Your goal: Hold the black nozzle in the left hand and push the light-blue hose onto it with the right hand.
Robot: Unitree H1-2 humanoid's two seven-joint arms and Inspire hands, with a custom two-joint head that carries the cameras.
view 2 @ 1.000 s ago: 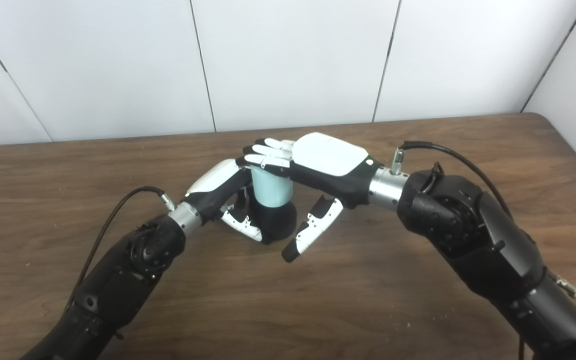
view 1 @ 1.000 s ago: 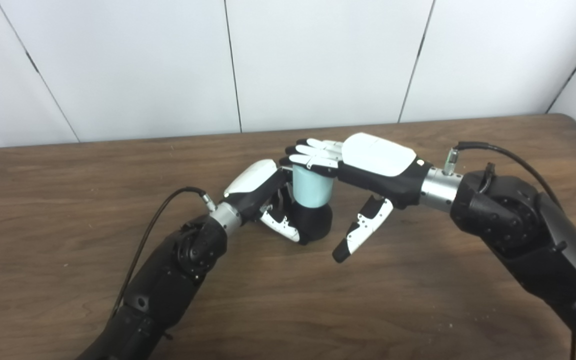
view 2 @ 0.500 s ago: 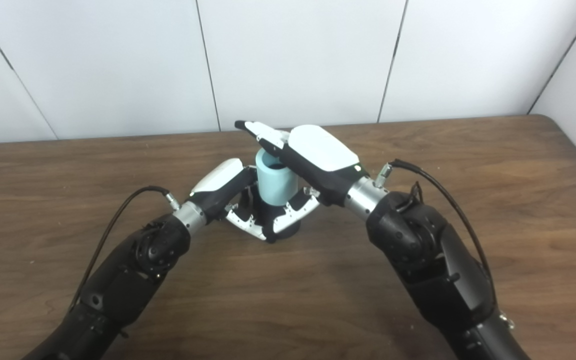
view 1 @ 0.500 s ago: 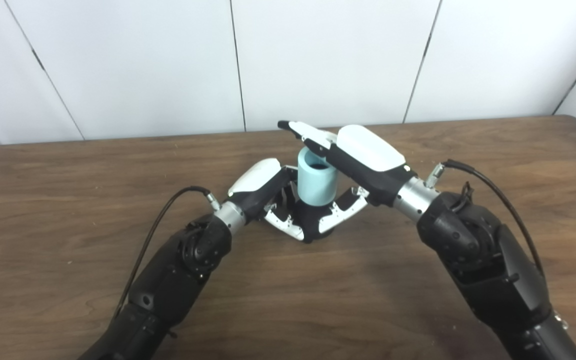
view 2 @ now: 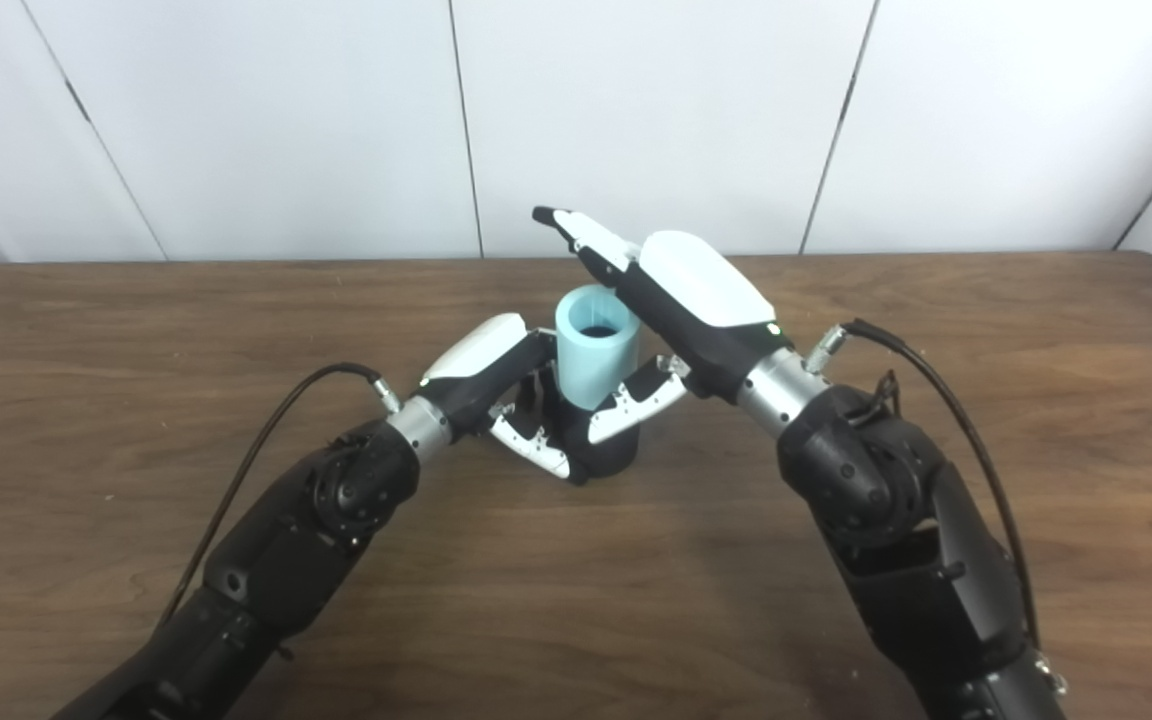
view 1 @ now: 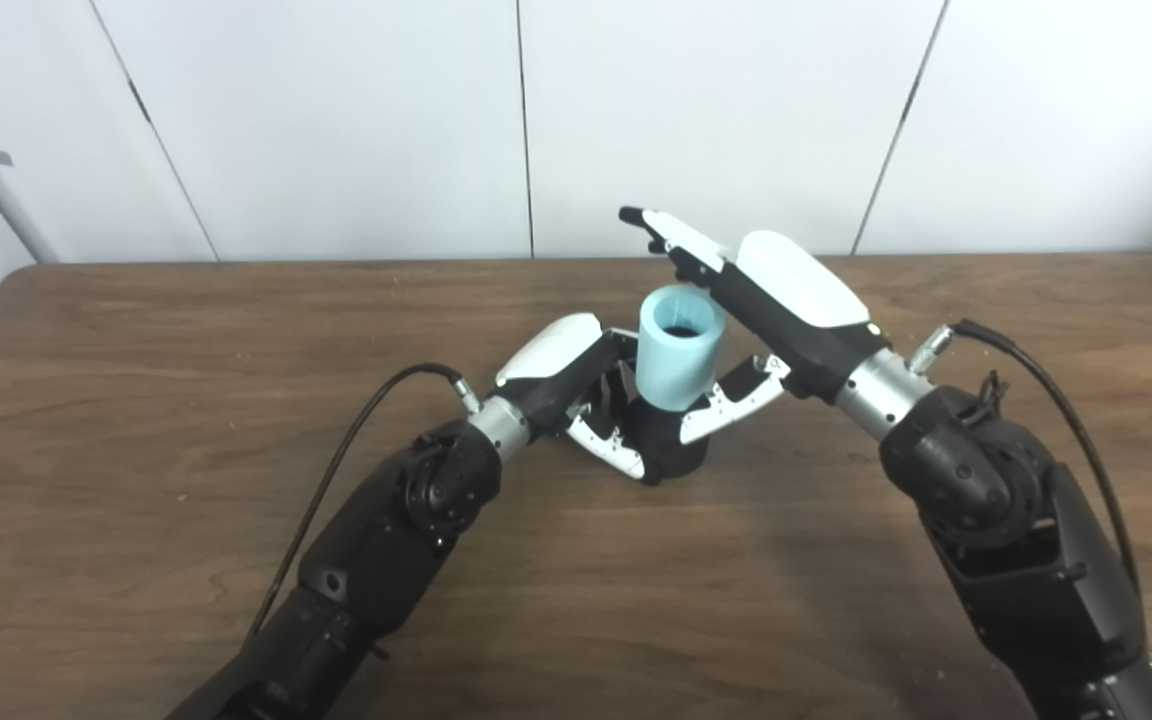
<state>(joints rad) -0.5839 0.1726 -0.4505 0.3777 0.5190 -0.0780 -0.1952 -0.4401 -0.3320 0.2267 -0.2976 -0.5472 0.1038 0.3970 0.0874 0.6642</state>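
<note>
The black nozzle [view 1: 671, 455] stands on the table, and my left hand [view 1: 556, 362] is shut around its lower part from the left. The light-blue hose [view 1: 678, 345], a short open-topped tube, sits upright on the nozzle. My right hand [view 1: 796, 300] is open just right of the hose. Its fingers [view 1: 671, 235] stretch straight out past the hose's far rim, clear of its top. Its thumb [view 1: 731, 400] lies against the front where hose and nozzle meet. The same scene shows in the right eye view, with the hose [view 2: 593, 345] between left hand [view 2: 481, 360] and right hand [view 2: 701, 285].
The brown wooden table [view 1: 136, 400] has a rounded far left corner and meets a white panelled wall [view 1: 336, 120] at the back. Black cables loop from both wrists, one on the left [view 1: 356, 440] and one on the right [view 1: 1056, 390].
My right hand has lifted from lying flat over the hose's top to a tilt beside it, with the thumb swung in against the nozzle. The camera has also shifted. The left hand keeps its hold.
</note>
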